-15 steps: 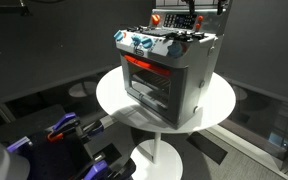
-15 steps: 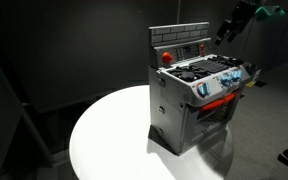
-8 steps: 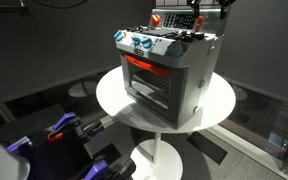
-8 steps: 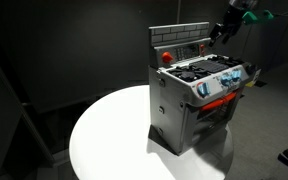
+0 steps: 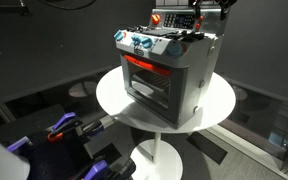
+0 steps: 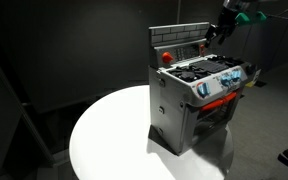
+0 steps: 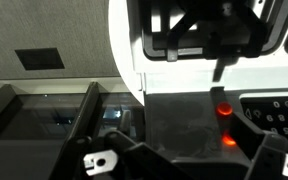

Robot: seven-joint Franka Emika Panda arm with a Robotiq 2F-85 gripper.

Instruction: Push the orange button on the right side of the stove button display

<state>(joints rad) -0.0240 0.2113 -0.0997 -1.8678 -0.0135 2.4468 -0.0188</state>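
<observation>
A toy stove (image 5: pixel 169 70) (image 6: pixel 194 100) stands on a round white table (image 5: pixel 114 100) (image 6: pixel 114 130). Its button display is the upright back panel (image 6: pixel 179 40). My gripper (image 6: pixel 216 30) (image 5: pixel 198 10) hovers at the right end of that panel, close above it. In the wrist view a glowing orange button (image 7: pixel 224 110) sits on the grey panel, just right of the middle and a little beyond my gripper (image 7: pixel 184 140). A second orange glow (image 7: pixel 230 141) lies right below it. The jaws look open and empty.
A red round button (image 6: pixel 165 56) (image 5: pixel 155 18) sits at the other end of the panel. Knobs (image 5: pixel 139 44) (image 6: pixel 229 82) line the stove's front above the red-handled oven door (image 5: pixel 144 80). Dark room all round; blue and red clamps sit at my base.
My gripper has come in toward the right end of the back panel and a little lower. The stove has not moved.
</observation>
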